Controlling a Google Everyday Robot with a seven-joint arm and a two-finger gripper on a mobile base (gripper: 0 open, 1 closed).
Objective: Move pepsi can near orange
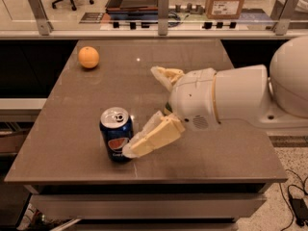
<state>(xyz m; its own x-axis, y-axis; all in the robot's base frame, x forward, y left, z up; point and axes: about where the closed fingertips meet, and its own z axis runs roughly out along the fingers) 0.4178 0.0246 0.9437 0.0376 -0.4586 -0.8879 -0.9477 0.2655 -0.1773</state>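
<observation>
The pepsi can [115, 134], blue with a silver top, stands upright near the table's front edge, left of centre. The orange [89, 57] lies at the far left of the table, well apart from the can. My gripper [141, 111] is open and reaches in from the right, just right of the can. Its near finger [153, 137] is still high above the table, only overlapping the can's lower right side in view. Its far finger [165, 75] is behind and to the right of the can. The gripper holds nothing.
The brown table [62, 143] has its front edge just below the can. My white arm [240, 97] covers the table's right side and hides the sponge. Behind the table runs a counter with metal posts [163, 6] and a cardboard box [226, 0].
</observation>
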